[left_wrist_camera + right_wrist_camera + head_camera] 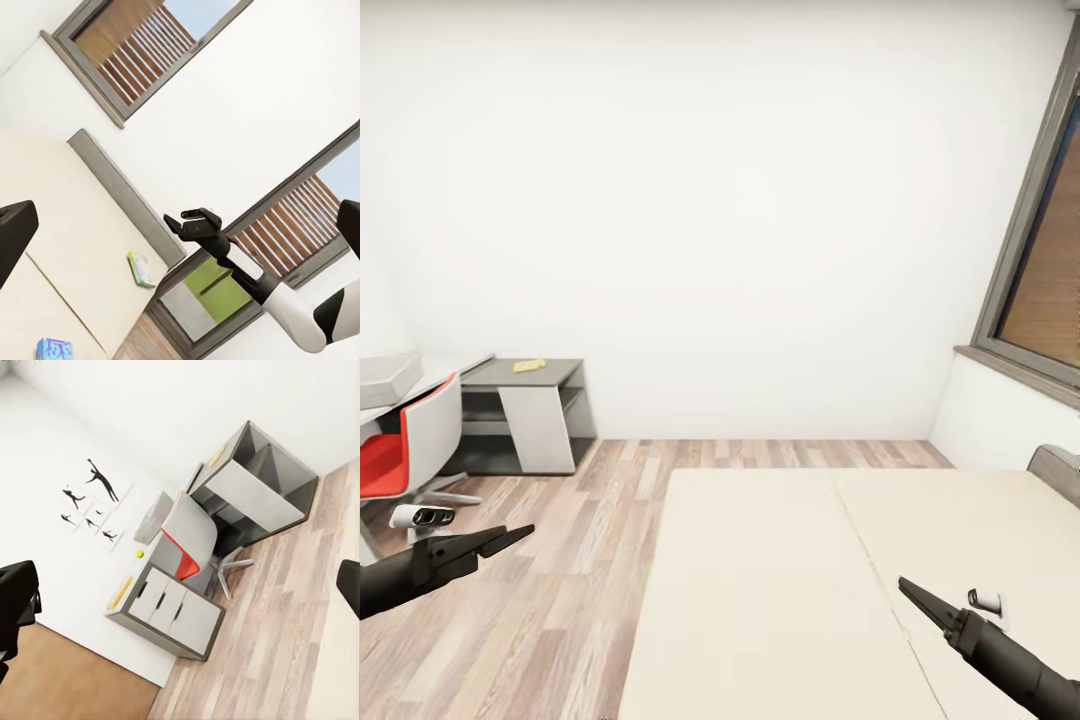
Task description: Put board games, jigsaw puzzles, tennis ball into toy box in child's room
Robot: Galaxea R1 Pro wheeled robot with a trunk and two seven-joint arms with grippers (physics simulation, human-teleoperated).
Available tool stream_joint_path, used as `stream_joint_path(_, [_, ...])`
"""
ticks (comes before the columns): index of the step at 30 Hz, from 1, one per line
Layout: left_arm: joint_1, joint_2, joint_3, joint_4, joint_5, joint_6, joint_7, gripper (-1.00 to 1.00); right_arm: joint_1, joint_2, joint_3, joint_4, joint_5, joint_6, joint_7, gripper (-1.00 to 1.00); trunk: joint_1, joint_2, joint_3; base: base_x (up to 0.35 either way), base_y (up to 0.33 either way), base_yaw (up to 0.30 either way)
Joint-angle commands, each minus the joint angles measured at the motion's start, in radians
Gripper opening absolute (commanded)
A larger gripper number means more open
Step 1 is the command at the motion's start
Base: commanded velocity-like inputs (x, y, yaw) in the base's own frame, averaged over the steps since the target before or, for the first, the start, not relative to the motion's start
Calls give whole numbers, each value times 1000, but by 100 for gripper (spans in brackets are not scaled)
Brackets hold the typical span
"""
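Note:
Two flat board games lie on the cream bed: a green-edged one near the grey headboard and a blue one farther down the mattress. A yellow tennis ball rests on the white desk beside the pale grey toy box. Thin yellow pieces lie on the low shelf unit and on the drawer unit. My left gripper hangs open over the wooden floor. My right gripper hovers open above the bed, holding nothing.
A red and white swivel chair stands at the desk. Wooden floor runs between the desk and the bed. A window with a sill is at the right wall. Black figure stickers hang above the desk.

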Motion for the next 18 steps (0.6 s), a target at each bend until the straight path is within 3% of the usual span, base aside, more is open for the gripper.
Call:
stream_joint_path(1, [0,0,0,0,-1,11,-4,100,0,0,0,0,-7,7,-1,100,0,-1,-2,0,-206,0])
stream_joint_path(18, [0,0,0,0,-1,11,-4,100,0,1,0,0,-5,7,-1,100,0,-1,-12,0,-36,0])
